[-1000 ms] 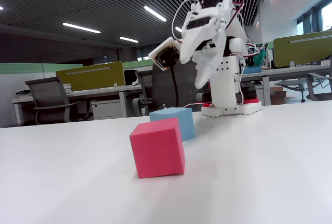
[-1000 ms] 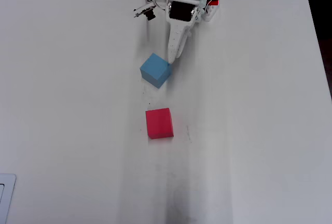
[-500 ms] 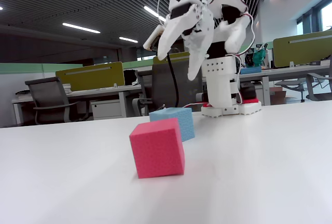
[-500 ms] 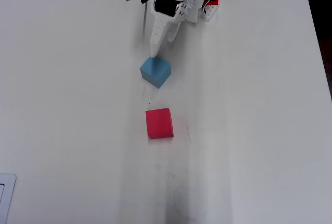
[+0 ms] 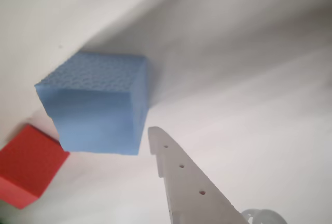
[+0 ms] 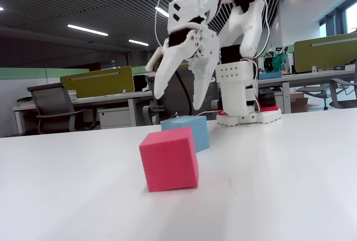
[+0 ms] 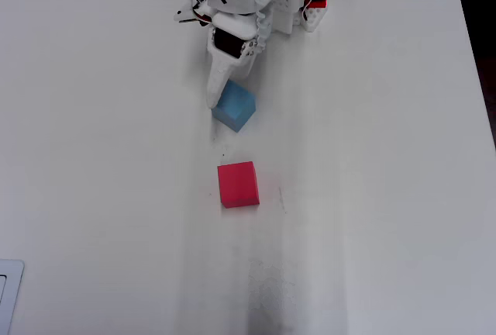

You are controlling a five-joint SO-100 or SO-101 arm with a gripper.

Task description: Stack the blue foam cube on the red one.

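Overhead view: spread gripper [image 7: 232, 91] above porous blue foam cube [image 7: 234, 108] (sharp-edged), pitted red one [image 7: 238, 184] apart.

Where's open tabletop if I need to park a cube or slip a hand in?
In the overhead view, the white table lies bare left and right of the pinkish-red foam cube, and below it. It is crowded only near the arm base, where the open tool hangs by the sky-blue foam cube. A clear gap separates the cubes.
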